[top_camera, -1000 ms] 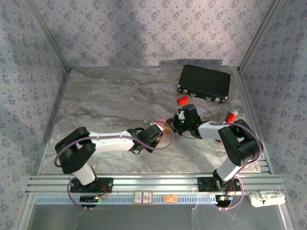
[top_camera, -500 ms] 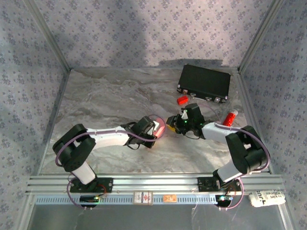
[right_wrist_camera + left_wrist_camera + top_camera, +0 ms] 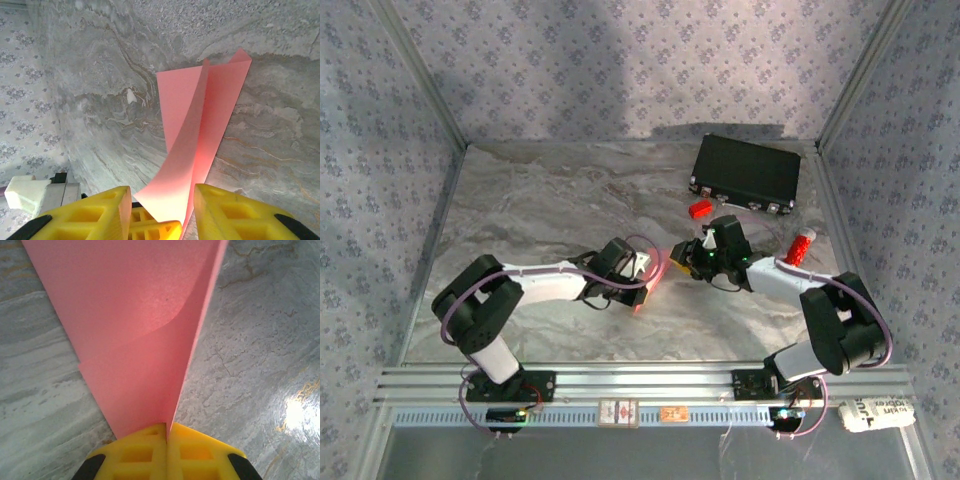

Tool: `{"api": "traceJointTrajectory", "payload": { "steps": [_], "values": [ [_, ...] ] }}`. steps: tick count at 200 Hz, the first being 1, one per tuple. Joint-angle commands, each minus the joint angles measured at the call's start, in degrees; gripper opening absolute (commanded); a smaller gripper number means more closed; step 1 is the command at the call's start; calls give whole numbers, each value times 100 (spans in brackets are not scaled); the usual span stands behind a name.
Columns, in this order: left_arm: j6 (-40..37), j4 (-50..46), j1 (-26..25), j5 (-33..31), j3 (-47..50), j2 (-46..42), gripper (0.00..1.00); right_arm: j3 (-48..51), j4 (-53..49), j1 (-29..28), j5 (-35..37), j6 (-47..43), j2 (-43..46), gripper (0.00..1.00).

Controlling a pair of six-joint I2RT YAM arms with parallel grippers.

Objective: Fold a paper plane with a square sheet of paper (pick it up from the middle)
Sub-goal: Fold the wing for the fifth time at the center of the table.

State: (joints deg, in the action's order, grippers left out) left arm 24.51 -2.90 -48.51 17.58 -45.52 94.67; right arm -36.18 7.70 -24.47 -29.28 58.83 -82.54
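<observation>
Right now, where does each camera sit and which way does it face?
Top external: fixed above and behind the bases, looking down at the table; left arm and right arm meet at the pink paper.
Left wrist: on the left arm, looking along the left jaws, shut on the paper.
Right wrist: on the right arm, looking along the right jaws, open and straddling the paper.
Shared: all three see the paper and the table.
</observation>
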Motion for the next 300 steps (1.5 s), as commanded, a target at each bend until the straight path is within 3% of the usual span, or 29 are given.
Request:
{"api": "traceJointTrajectory", "payload": {
  "steps": [1, 94, 157, 220, 300],
  "values": [
    [79, 105, 51, 261, 9, 119, 0, 77, -180, 48, 65, -115, 156, 39],
    [327, 447, 167, 661, 116, 392, 0, 130, -172, 47, 53, -126, 161, 39],
    [764, 1215, 528, 1396, 424, 563, 0, 210, -67, 35, 9, -178, 146, 39],
    [1254, 2062, 790, 2249, 648, 863, 0, 108, 107, -113, -174, -410, -55, 33],
    [1842, 2803, 919, 2642, 920, 932, 0, -74, 525, -525, -71, -879, -391, 20]
  ]
}}
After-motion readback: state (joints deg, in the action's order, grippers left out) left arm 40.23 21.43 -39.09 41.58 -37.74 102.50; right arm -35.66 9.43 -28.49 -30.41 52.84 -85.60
